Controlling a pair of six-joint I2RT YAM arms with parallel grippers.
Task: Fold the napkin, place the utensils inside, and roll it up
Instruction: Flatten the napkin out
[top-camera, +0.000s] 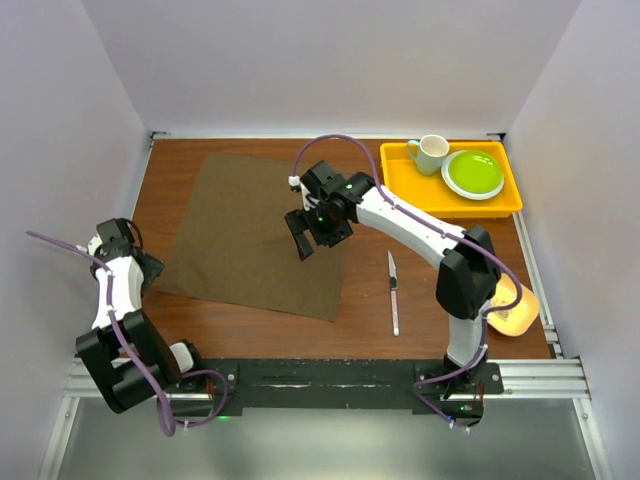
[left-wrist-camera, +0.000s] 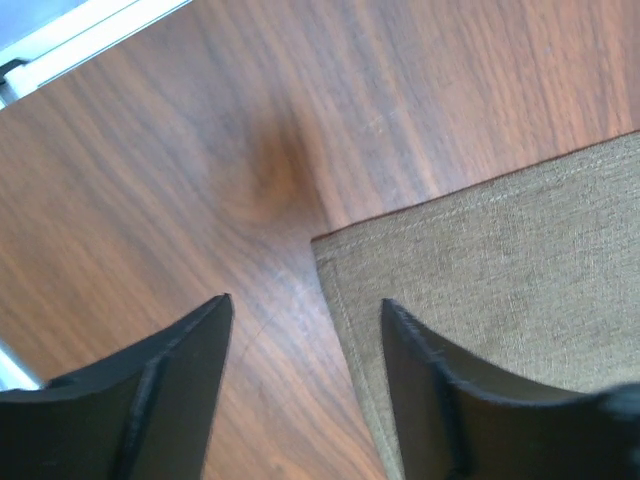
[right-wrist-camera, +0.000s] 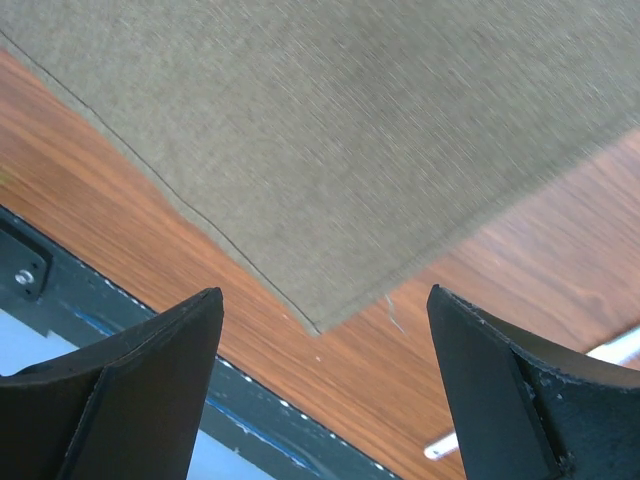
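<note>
The dark brown napkin (top-camera: 255, 235) lies flat and unfolded on the wooden table. The silver knife (top-camera: 394, 292) lies to its right, apart from it, pointing away from the arms. My right gripper (top-camera: 300, 238) is open and empty, raised over the napkin's right part. In the right wrist view my right gripper (right-wrist-camera: 325, 291) frames the napkin's (right-wrist-camera: 350, 130) near right corner, with a bit of the knife (right-wrist-camera: 618, 348) beside it. My left gripper (top-camera: 150, 268) is open and low at the napkin's near left corner. In the left wrist view my left gripper (left-wrist-camera: 305, 300) straddles the napkin's (left-wrist-camera: 500, 260) hemmed edge.
A yellow tray (top-camera: 450, 205) at the back right holds a pale cup (top-camera: 430, 153) and a green plate (top-camera: 473, 172). A pale orange object (top-camera: 512, 306) sits by the right arm's base. The black mounting rail (top-camera: 330, 375) runs along the near edge. White walls enclose the table.
</note>
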